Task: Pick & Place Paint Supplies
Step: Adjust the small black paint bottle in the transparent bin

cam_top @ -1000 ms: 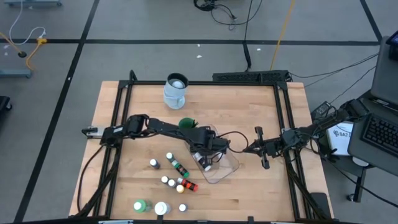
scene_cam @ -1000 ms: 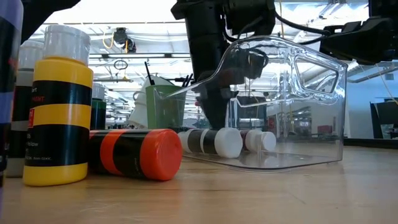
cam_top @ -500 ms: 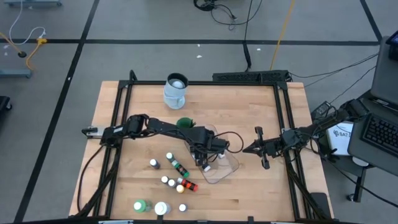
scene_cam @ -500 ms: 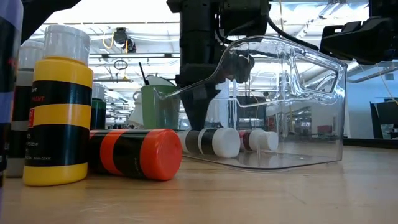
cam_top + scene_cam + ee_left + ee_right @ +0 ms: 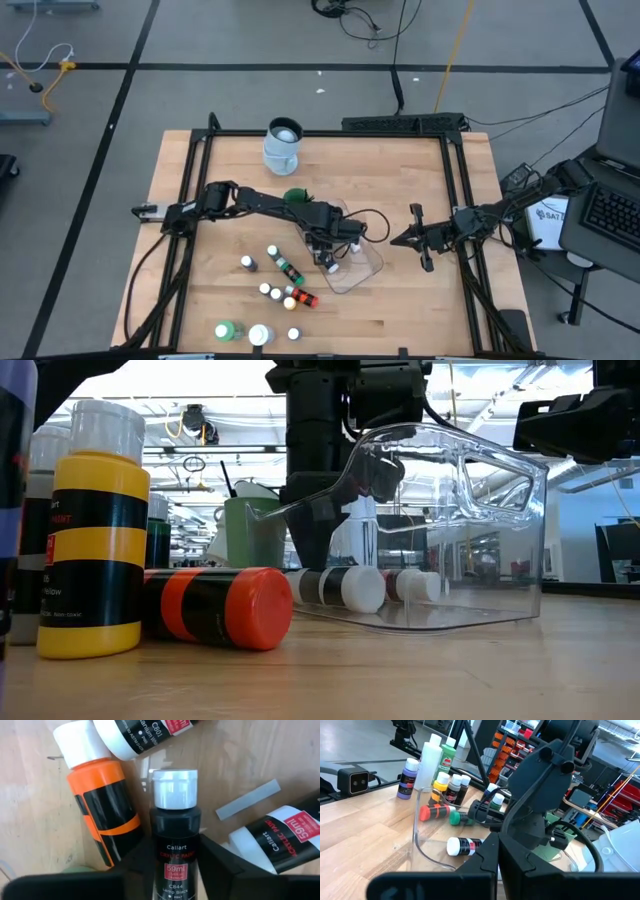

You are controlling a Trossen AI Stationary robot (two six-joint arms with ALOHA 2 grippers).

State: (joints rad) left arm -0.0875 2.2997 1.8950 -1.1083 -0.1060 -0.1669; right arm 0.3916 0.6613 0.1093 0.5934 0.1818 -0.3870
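My left gripper (image 5: 325, 255) points down at the left rim of the clear tub (image 5: 362, 268), shut on a black paint bottle (image 5: 175, 827) with a white cap. Under it lie an orange bottle (image 5: 102, 815) and two white-labelled bottles (image 5: 132, 737), (image 5: 280, 840). Two capped bottles (image 5: 340, 588) lie on their sides on the tub's floor. More small bottles (image 5: 272, 252) stand or lie on the wood left of the tub. My right gripper (image 5: 395, 240) waits level and shut at the table's right side. My left gripper pinches the black bottle's body (image 5: 175, 857), below the shoulder, between its two fingers (image 5: 137, 857). The fingers come from above and lie across the bottle. Its cap end sticks out past the fingers. Whether the bottle rests on anything, I cannot tell.
A yellow bottle (image 5: 98, 555) stands and an orange one (image 5: 215, 608) lies near the table's front. A green bottle (image 5: 225, 330) and a white jar (image 5: 260, 334) stand at the near edge. A green cup with brushes (image 5: 298, 197) and a pale jug (image 5: 283, 145) stand behind.
My left gripper has shifted slightly toward the table's left edge, still pointing down at the tub. The tub has moved a little with it.
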